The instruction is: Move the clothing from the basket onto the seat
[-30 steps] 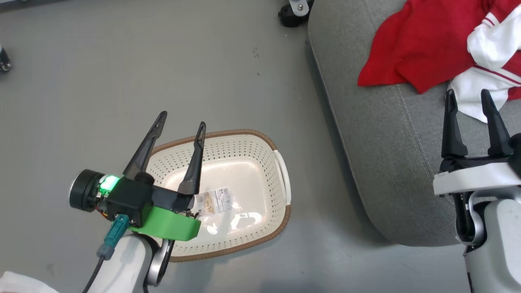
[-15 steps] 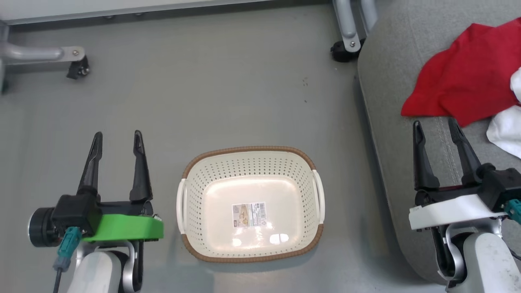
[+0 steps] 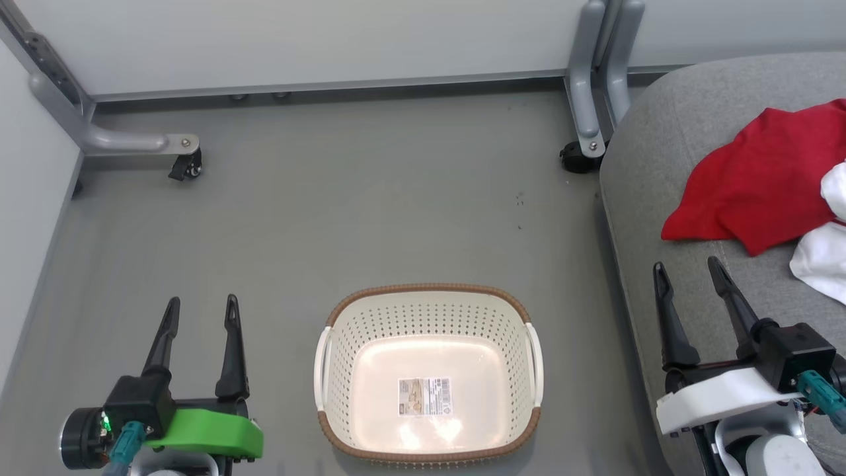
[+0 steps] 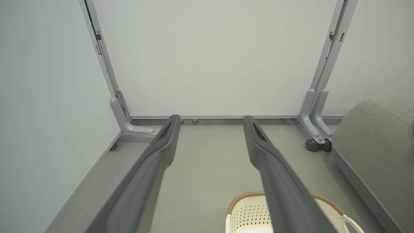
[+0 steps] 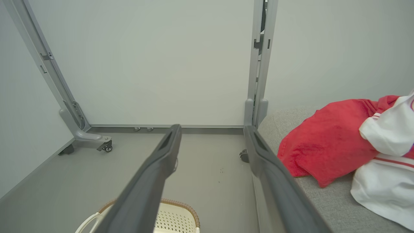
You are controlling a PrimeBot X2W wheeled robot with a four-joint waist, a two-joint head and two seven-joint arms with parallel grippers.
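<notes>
Sprawling down the right side of the head view, the large grey fabric-upholstered seat (image 3: 667, 152) with stitched seams is carrying the floppy bright red sports clothing (image 3: 760, 192) with white bands, which is lying bunched at the right edge, wholly on the cushion. The small cream perforated plastic basket (image 3: 429, 289) with a brown woven-look rim is sitting at lower centre, holding nothing but a small printed label (image 3: 426, 396) on its bottom. The right gripper (image 3: 686, 264) at lower right and the left gripper (image 3: 202, 301) at lower left are both gaping wide and gripping nothing. The transfer is looking finished, so doing this step well probably means parking both arms clear of the basket and keeping the right fingers off the cloth's near edge.
</notes>
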